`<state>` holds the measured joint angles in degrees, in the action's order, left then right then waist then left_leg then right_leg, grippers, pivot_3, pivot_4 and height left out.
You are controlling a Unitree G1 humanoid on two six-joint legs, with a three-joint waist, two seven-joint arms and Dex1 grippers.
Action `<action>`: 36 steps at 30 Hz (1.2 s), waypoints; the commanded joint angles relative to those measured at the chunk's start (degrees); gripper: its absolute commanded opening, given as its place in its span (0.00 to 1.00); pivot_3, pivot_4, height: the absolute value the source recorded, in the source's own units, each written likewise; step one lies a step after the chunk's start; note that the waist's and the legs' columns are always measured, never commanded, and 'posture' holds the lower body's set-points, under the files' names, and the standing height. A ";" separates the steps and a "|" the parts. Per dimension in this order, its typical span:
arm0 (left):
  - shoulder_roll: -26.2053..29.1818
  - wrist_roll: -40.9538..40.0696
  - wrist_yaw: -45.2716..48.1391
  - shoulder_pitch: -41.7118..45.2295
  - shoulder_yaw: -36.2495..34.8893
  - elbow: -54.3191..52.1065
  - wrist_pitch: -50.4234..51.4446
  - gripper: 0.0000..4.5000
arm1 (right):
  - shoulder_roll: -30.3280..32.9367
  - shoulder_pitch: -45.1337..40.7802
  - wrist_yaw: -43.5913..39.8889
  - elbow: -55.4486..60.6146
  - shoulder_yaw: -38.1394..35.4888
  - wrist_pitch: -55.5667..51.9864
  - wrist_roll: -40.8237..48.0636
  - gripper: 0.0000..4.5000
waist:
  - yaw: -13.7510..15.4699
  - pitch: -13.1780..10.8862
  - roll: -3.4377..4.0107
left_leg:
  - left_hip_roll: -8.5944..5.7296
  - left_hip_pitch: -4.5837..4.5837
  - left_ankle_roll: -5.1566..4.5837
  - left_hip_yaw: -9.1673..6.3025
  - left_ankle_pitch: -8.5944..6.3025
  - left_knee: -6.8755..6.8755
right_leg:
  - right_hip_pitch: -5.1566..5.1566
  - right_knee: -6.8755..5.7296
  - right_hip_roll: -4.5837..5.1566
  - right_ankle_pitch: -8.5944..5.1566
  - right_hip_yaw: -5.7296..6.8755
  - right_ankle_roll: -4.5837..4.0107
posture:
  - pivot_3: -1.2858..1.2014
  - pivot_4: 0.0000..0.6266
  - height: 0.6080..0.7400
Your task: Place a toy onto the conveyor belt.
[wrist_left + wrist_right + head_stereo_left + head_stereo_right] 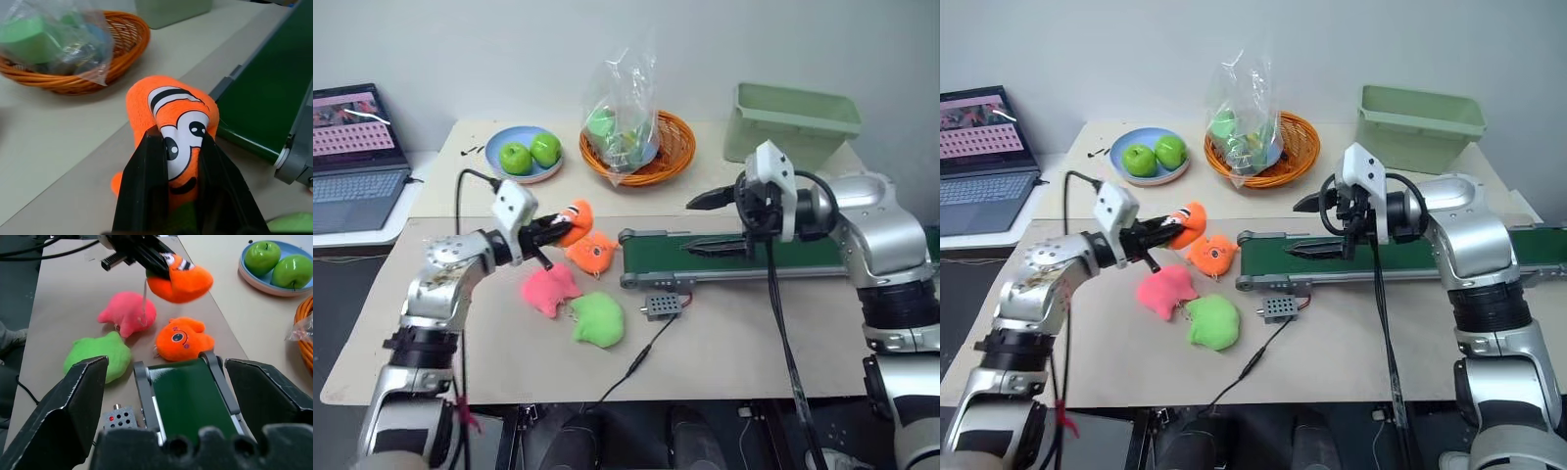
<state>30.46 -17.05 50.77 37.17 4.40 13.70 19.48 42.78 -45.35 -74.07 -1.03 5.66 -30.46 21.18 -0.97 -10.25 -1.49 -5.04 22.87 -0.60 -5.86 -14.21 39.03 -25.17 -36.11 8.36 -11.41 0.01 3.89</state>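
No legible text, label, brand, number or sign observed; the laptop screen content is too small to read.

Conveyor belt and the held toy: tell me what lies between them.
In the left eye view, the larger orange plush lies on the table between the toy, held above it in the left tool, and the conveyor belt's near end.

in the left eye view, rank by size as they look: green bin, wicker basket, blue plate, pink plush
1. green bin and wicker basket, too alike to rank
2. blue plate
3. pink plush
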 commanded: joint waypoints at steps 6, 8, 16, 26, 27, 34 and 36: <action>-7.25 6.11 4.85 10.61 6.18 12.60 -8.34 0.13 | 4.09 3.82 1.47 6.73 -4.31 -2.22 2.79 1.00 | 0.08 0.00 -0.01 | 0.00 0.04 -0.01 0.04 0.00 0.03 | 0.00 0.05 0.00 0.00 -0.01 0.01 | 0.52 0.24 1.00; -9.43 7.24 5.19 12.86 7.01 15.50 -9.56 0.13 | 4.80 5.04 2.12 8.01 -5.17 -2.97 3.26 1.00 | 0.22 0.00 -0.01 | -0.01 0.05 -0.02 0.05 -0.01 0.05 | 0.00 0.05 0.01 0.00 -0.02 0.01 | 0.52 0.24 1.00; -16.93 10.64 5.64 20.59 7.93 27.95 -14.50 0.13 | 5.30 6.75 4.54 10.11 -5.94 -3.86 4.19 1.00 | 0.08 -0.01 -0.03 | -0.03 0.07 -0.08 0.08 -0.04 0.17 | 0.03 0.05 0.01 0.03 -0.02 0.07 | 0.52 0.24 1.00; -18.21 13.17 9.40 23.63 7.36 36.66 -18.91 0.13 | 6.47 9.43 6.93 12.73 -7.99 -4.98 5.35 1.00 | 0.19 -0.02 -0.04 | -0.03 0.08 -0.09 0.11 -0.04 0.19 | 0.03 0.03 0.01 0.03 -0.03 0.08 | 0.52 0.24 1.00; -18.12 13.36 9.63 23.61 7.40 36.94 -19.18 0.13 | 6.51 9.57 7.10 12.92 -8.06 -5.06 5.47 1.00 | 0.19 -0.02 -0.05 | -0.03 0.08 -0.10 0.11 -0.04 0.19 | 0.03 0.03 0.01 0.03 -0.03 0.08 | 0.52 0.24 1.00; -17.21 12.26 12.92 22.17 6.61 35.40 -17.36 0.51 | 6.56 9.56 7.86 12.76 -7.81 -4.76 5.47 1.00 | 0.13 -0.02 -0.05 | -0.03 0.08 -0.12 0.11 -0.05 0.21 | 0.03 0.02 0.01 0.04 -0.03 0.09 | 0.52 0.24 1.00; -16.87 11.43 14.76 21.52 6.36 34.22 -16.19 0.61 | 6.56 9.45 7.97 12.58 -7.67 -4.61 5.47 1.00 | 0.10 -0.02 -0.05 | -0.03 0.08 -0.12 0.11 -0.05 0.21 | 0.03 0.01 0.01 0.04 -0.03 0.09 | 0.52 0.24 1.00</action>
<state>13.07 -4.55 63.63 58.65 11.98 50.52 2.43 48.46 -35.17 -66.20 10.25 -0.48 -35.31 25.92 -0.86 -10.27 -1.53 -5.07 22.95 -0.72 -5.75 -14.26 39.24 -25.14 -36.10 8.37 -11.37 -0.03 3.98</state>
